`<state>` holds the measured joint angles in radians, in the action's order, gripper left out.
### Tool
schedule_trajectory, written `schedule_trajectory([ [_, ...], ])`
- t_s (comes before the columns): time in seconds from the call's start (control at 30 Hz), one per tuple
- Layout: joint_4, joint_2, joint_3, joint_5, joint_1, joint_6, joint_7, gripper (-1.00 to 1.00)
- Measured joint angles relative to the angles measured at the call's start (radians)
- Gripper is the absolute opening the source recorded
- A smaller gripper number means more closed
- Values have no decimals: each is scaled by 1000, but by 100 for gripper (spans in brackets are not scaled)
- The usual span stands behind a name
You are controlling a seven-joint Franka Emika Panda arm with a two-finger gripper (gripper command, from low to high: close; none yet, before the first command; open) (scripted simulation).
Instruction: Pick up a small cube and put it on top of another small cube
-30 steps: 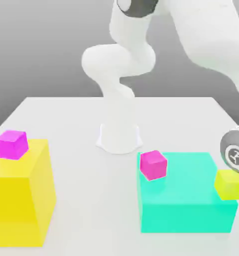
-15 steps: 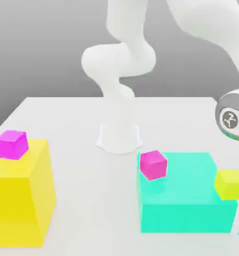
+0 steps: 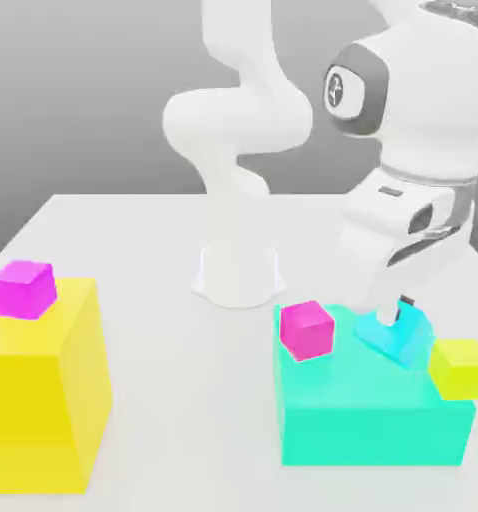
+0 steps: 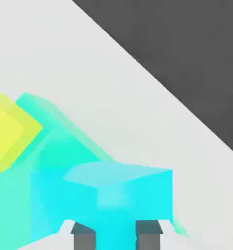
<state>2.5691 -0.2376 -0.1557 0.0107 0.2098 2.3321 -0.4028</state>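
- Currently, the white table [image 3: 133, 260] is seen in the exterior view, with the arm's base standing at its far middle.
- On the exterior view's left, a large yellow block [image 3: 38, 400] is placed, and a magenta cube [image 3: 24, 288] rests on its top.
- On the exterior view's right, a large teal block [image 3: 368, 415] is placed; a second magenta cube [image 3: 307, 329] sits at its far-left corner and a small yellow-green cube [image 3: 460, 367] at its right edge.
- The gripper [image 3: 403, 312] hangs over the teal block, and its jaws are closed on the small teal cube [image 3: 393, 335], which is held tilted, between the second magenta cube and the yellow-green cube.
- For the step in hand, it is judged that the cube should be carried over one of the small cubes, made level, and lowered straight until the faces meet; only then should the jaws be opened, so that the lower cube is not pushed off its block.
- From the hand view, the two dark fingertips [image 4: 83, 237] are seen pressed on the small teal cube [image 4: 113, 195], which the exterior view hardly resolves.
- The yellow block and its magenta cube are given by the exterior view.
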Motion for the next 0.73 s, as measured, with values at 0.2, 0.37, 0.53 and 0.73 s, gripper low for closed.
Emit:
schedule_trajectory([
  [0.2, 166, -217, 53, -42, 7, -51, 103, -100],
  [0.37, 289, -330, 84, -64, 11, -42, 165, -100],
  [0.53, 356, -209, 76, -71, 6, 145, 172, 100],
  [0.73, 361, -199, 75, -70, 5, 161, 171, 100],
])
